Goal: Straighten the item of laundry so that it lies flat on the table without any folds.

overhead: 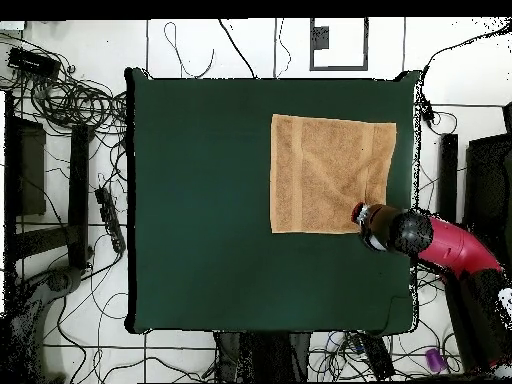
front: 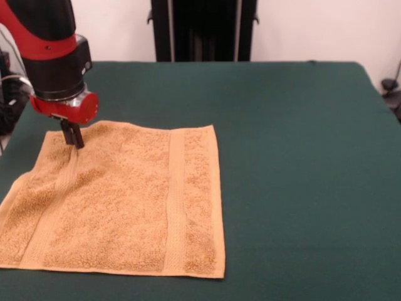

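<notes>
The item of laundry, an orange-tan terry towel, lies spread on the green table at the front left. A woven band runs along its right side and another along its left. Its left part is slightly rumpled, with a crease running down from the far left corner. My gripper comes straight down onto that corner, its dark fingers drawn together and pinching the cloth. In the overhead view the towel lies near the table's right edge, and the gripper is at its lower right corner.
The towel's left edge lies close to the table's left edge in the front view. Cables and dark boxes lie on the floor round the table in the overhead view. A black stand rises behind the table's far edge.
</notes>
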